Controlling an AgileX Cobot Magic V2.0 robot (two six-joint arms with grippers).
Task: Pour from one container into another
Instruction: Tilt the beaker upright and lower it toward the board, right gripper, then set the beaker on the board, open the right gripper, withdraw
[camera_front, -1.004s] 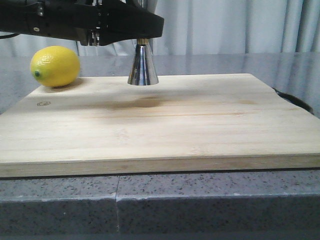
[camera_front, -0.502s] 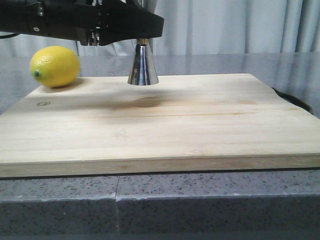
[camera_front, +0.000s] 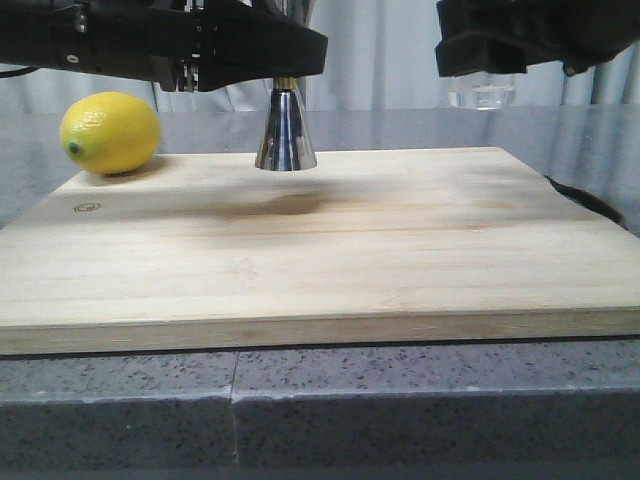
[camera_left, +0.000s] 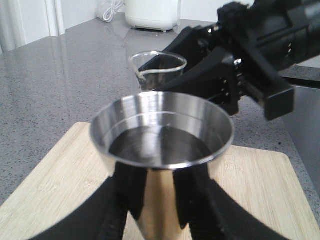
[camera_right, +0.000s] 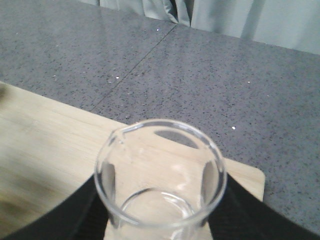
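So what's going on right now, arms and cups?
Left gripper shut on steel jigger. Right gripper shut on glass beaker, held upright, apart from jigger. Lemon off to the side.

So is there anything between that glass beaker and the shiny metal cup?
Nothing. In the front view only open air over bare cutting board separates the beaker from the jigger.

I see a yellow lemon (camera_front: 110, 132) on the far left corner of a pale wooden cutting board (camera_front: 330, 250), on the speckled grey surface (camera_front: 320, 410); pale curtains (camera_front: 390, 55) behind.
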